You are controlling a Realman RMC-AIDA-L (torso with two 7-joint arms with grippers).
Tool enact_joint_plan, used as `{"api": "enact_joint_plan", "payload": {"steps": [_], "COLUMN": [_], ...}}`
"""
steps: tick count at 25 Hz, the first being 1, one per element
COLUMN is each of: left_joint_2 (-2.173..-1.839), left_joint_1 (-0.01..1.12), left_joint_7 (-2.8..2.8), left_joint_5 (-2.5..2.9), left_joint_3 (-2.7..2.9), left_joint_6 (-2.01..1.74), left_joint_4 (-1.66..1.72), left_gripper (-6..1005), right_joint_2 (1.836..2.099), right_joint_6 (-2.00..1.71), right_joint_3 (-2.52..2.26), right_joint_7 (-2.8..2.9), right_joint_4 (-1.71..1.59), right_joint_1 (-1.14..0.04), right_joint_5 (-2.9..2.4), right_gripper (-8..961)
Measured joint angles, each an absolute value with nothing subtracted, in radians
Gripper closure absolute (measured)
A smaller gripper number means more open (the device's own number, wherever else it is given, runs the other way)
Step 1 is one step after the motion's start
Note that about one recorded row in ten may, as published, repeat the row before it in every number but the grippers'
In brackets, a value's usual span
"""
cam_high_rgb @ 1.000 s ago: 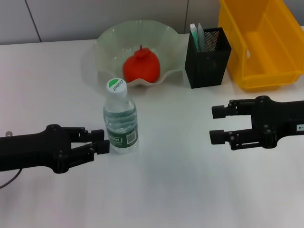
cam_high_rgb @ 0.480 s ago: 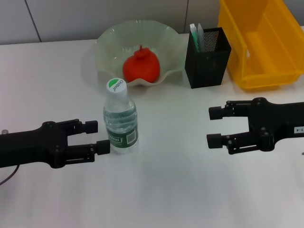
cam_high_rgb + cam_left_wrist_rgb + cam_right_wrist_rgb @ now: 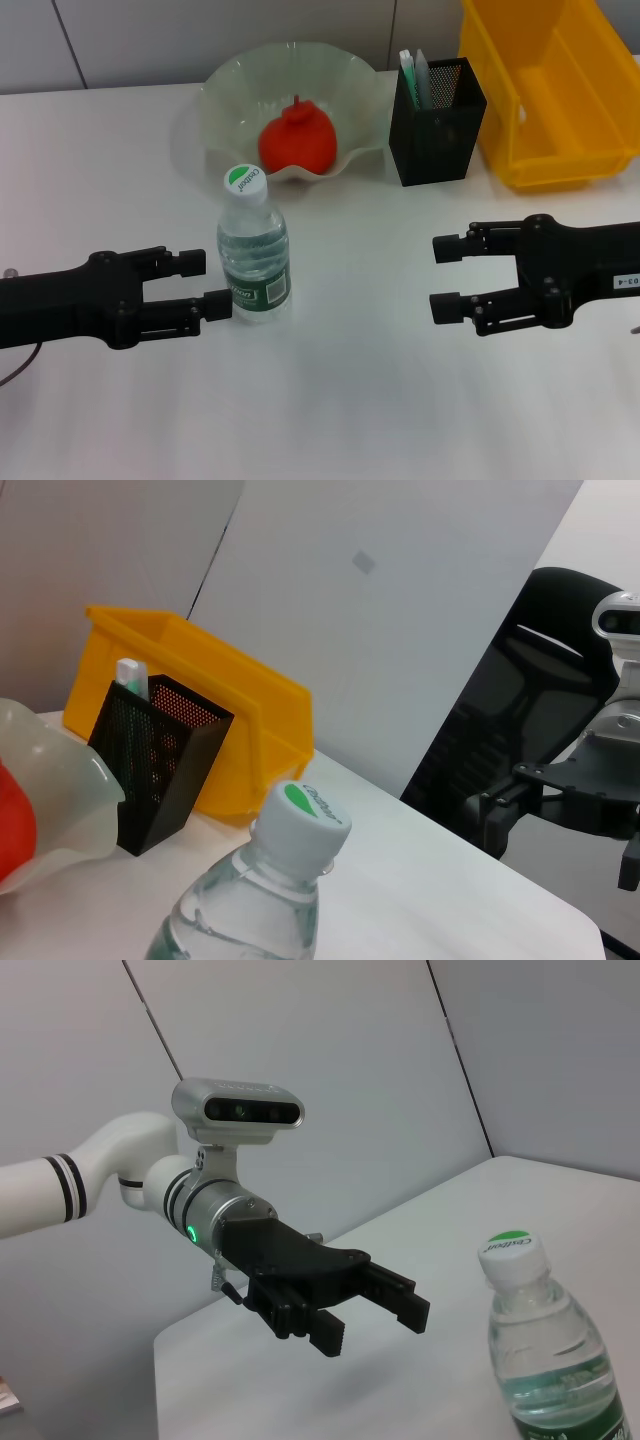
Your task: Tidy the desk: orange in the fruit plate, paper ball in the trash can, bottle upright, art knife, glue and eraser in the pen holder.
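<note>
The bottle (image 3: 254,250) stands upright on the white desk, its green-topped cap (image 3: 300,818) close in the left wrist view. My left gripper (image 3: 205,283) is open just to the bottle's left, its lower finger close to the label. My right gripper (image 3: 445,277) is open and empty over the desk at the right. The orange (image 3: 297,140) lies in the fruit plate (image 3: 230,80). Two slim pale items (image 3: 412,75) stick out of the pen holder (image 3: 440,125); I cannot tell which is the art knife or the glue. The eraser and paper ball are out of view.
The trash can (image 3: 550,90) stands at the back right, beside the pen holder. The right wrist view shows the left gripper (image 3: 365,1325) and the bottle (image 3: 550,1360) from across the desk.
My left gripper's fingers have spread wider beside the bottle. The right gripper has drifted a little to the left. The bottle has not moved.
</note>
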State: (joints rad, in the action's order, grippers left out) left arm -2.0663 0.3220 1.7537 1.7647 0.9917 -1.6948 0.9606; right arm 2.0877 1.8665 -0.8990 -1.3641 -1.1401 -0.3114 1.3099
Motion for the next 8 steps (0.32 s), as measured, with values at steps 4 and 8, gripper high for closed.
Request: {"api": "enact_joint_plan", "payload": {"steps": [4,8], "left_joint_2": [-2.066,-2.066], "left_joint_1": [0.322,0.321], "left_joint_7": [1.755,1.755], "left_joint_5": [1.765,1.765], "left_joint_3": [0.998,0.999], "left_joint_6": [-1.689,-1.687], "left_joint_4": [0.961,0.961], "left_gripper": [200,200], "right_joint_2": [2.088,2.088], "right_joint_6": [1.866,1.866], "right_joint_3": [-0.899,-0.899], "right_joint_7": [-1.361,-1.360], "right_joint_4": [-1.139,-1.136], "right_joint_1": [-0.311,-0.309], "right_joint_5": [1.308,1.306], "right_gripper": [135,135]}}
